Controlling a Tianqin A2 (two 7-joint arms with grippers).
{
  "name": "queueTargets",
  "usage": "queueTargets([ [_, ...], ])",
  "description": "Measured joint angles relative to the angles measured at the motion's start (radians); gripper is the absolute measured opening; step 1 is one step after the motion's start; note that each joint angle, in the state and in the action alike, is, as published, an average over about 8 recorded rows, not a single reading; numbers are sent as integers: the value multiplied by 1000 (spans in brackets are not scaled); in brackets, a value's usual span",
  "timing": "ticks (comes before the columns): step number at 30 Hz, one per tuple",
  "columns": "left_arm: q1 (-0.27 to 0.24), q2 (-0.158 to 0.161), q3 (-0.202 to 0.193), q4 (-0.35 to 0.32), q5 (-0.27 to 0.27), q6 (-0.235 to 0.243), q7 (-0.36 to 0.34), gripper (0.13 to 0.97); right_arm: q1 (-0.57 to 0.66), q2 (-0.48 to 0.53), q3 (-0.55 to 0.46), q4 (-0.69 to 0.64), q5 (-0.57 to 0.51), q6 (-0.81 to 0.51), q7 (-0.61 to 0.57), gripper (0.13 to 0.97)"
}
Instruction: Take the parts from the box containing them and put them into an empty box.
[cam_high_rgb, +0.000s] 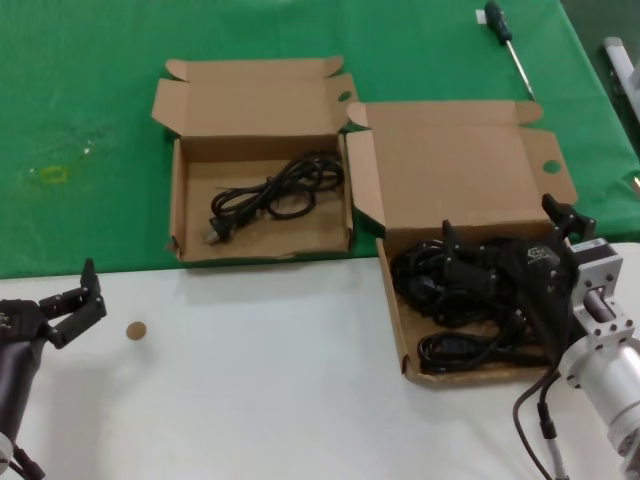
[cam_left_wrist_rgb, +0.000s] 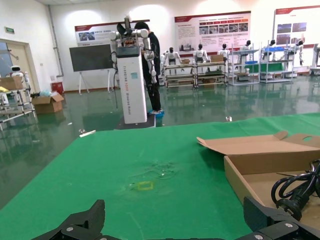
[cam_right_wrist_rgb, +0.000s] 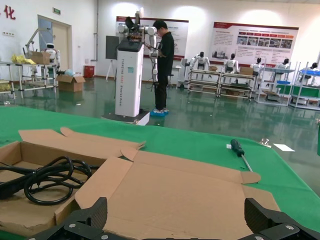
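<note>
- The left gripper (cam_high_rgb: 78, 300), black with its fingers spread open and holding nothing, hangs over the white tabletop (cam_high_rgb: 280, 370) at the near left, beside a small round brown disc (cam_high_rgb: 136, 331).
- The right gripper (cam_high_rgb: 505, 250), black on a silver arm, sits low over the near-right shallow brown cardboard box with a tall lid panel (cam_high_rgb: 450, 165); its fingers stand wide apart in the right wrist view, gripping nothing that shows.
- Inside that box lie several thin black power cords bundled in loops (cam_high_rgb: 460, 345), partly hidden under the gripper.
- Farther back and to the left, on the green cloth (cam_high_rgb: 90, 100), stands the second shallow brown cardboard box with a short lid panel (cam_high_rgb: 250, 95), its right side touching the first box's flap.
- One looped black cord with a plug (cam_high_rgb: 270, 195) lies on this box's floor.
- At the far right, a dark-handled screwdriver (cam_high_rgb: 508, 42) lies on the cloth.
</note>
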Motion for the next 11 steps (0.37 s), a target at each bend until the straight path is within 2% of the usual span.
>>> queueTargets([
  [11, 0, 0, 0, 0, 0, 0, 0, 966, 0, 0, 0, 0, 0, 0, 0, 966],
])
